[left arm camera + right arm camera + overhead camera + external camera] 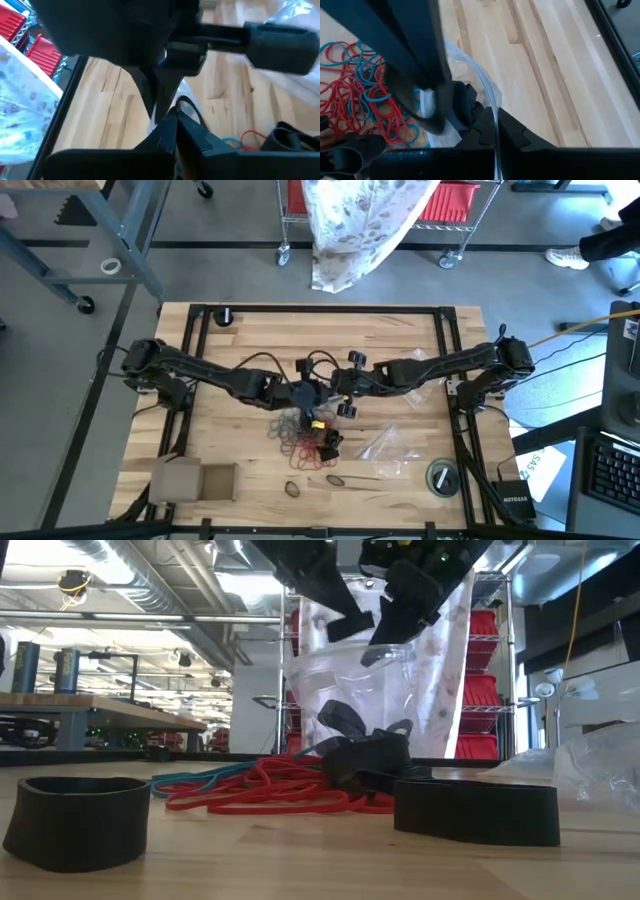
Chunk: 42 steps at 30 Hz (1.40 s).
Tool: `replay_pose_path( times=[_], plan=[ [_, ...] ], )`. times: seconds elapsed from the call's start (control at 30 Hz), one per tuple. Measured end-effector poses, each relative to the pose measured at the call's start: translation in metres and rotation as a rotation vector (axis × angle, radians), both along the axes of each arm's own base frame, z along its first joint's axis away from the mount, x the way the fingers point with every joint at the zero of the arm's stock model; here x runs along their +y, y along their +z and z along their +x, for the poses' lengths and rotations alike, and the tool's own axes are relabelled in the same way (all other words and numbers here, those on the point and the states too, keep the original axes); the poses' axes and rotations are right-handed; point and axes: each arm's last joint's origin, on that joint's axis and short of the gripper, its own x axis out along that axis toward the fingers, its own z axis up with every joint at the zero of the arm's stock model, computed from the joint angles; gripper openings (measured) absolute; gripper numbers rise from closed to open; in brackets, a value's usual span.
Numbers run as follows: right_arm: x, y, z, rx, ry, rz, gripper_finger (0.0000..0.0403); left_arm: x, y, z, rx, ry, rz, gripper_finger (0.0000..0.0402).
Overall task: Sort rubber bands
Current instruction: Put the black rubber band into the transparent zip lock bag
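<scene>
Two dark grippers, left gripper (305,393) and right gripper (340,392), the left shut on a dark rubber band, the right clamped on a clear plastic bag (350,690) at frame centre, seemingly held open for filling; tangled red, teal rubber bands (302,437) heaped just below.

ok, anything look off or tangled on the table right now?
The rubber bands lie in one tangled mixed-colour heap at mid-table, with a few dark ones strayed toward the near edge. The left hand is shut on a dark rubber band, the right on a clear bag above it.
</scene>
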Motion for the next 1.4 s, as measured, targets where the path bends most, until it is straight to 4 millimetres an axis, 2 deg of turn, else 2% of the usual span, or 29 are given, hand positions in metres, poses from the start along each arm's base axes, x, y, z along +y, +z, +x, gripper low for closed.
replay_pose_path(
  times=[0.2,0.33,0.6,0.73,0.9,1.13,1.27,1.4],
  plan=[
    [0.000,0.000,0.000,0.000,0.000,0.000,0.0001,0.003,-0.016,0.007,0.071,0.000,0.105,0.0000],
    [0.000,0.000,0.000,0.001,0.000,0.001,0.0001,0.005,-0.017,0.008,0.094,0.016,0.185,0.0000],
    [0.000,0.000,0.000,0.001,-0.001,0.003,0.0001,0.019,-0.024,0.007,0.111,0.097,0.103,0.0008],
    [0.001,0.000,0.001,-0.008,0.017,0.027,0.0001,0.018,-0.022,0.009,0.084,0.102,0.089,0.0038],
    [0.001,0.001,0.001,-0.011,0.025,0.037,0.0001,0.013,-0.020,0.007,0.053,0.126,0.038,0.0097],
    [0.001,0.000,0.001,-0.010,0.027,0.039,0.0001,0.006,0.017,-0.018,-0.057,0.172,-0.085,0.0170],
    [0.001,0.000,0.001,-0.010,0.028,0.038,0.0001,0.001,0.027,-0.027,-0.091,0.191,-0.144,0.0186],
    [0.001,0.001,0.001,-0.013,0.028,0.038,0.0001,-0.003,0.020,-0.027,-0.033,0.137,-0.252,0.0186]
  ],
)
